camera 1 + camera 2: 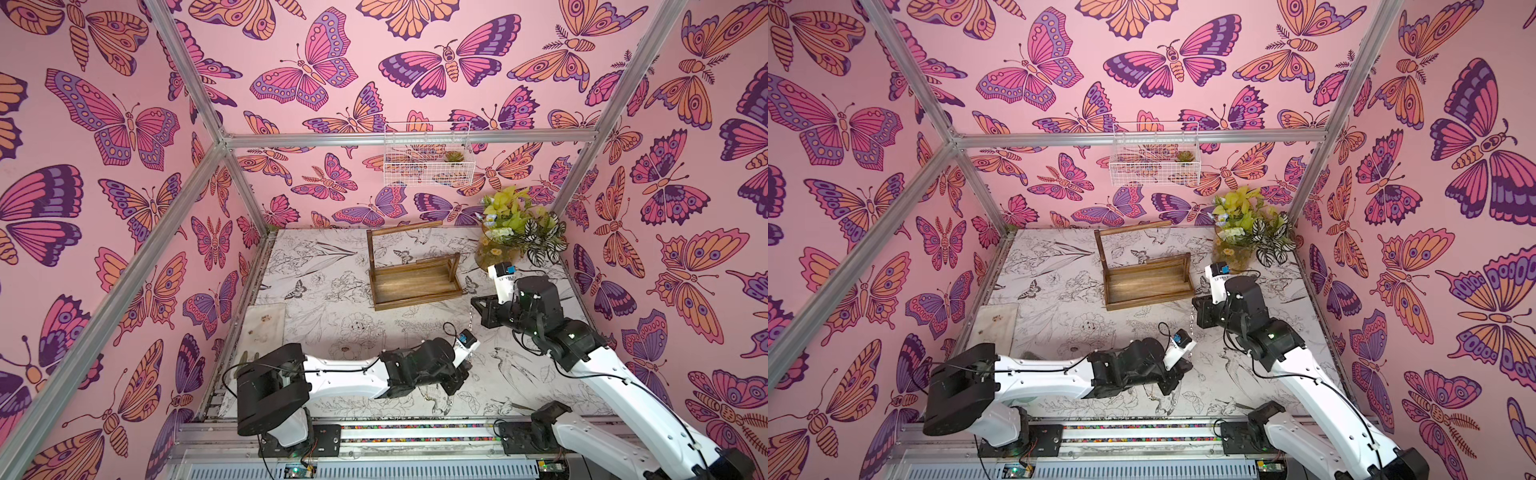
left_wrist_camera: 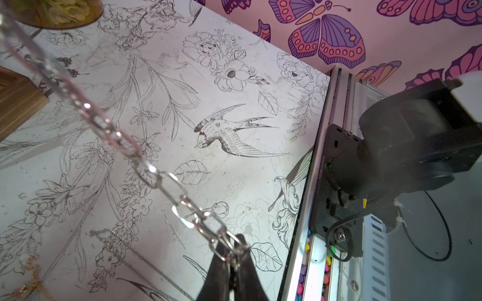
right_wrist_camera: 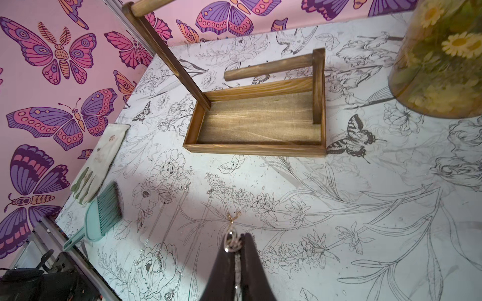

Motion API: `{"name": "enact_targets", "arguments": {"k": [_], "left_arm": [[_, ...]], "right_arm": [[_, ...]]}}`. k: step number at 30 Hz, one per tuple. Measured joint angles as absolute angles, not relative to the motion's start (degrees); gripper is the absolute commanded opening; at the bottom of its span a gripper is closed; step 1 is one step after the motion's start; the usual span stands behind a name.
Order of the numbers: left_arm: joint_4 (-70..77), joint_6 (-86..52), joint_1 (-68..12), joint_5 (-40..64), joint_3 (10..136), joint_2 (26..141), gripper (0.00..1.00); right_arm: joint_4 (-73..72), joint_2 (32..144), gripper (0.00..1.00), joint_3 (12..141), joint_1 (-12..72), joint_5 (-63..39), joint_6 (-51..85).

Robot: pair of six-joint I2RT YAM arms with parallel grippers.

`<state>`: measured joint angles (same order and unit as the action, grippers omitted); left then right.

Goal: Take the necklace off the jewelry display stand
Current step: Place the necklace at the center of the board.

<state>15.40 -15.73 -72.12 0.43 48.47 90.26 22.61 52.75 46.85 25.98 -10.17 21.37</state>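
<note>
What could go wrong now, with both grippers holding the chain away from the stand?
The chain looks stretched between the left gripper and right gripper; moving apart could snap it or pull it free. Laid down here, it may tangle with the thin necklace on the table.

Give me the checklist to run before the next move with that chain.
1. Left gripper shut on the chain necklace: ok.
2. Right gripper shut on it too: ok.
3. Necklace off the jewelry display stand: ok, both bars bare.
4. Table below free of other jewelry: not ok, a gold necklace lies there.
5. Chain free of knots: cannot tell.
</note>
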Motion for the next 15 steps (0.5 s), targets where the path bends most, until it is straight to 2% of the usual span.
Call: {"name": "enact_targets", "arguments": {"k": [15], "left_arm": [[16.3, -20.6, -75.7, -2.4, 48.5, 95.1, 0.00]], "right_arm": [[19.0, 54.8, 0.00, 40.2, 26.0, -11.5, 22.8]]}}
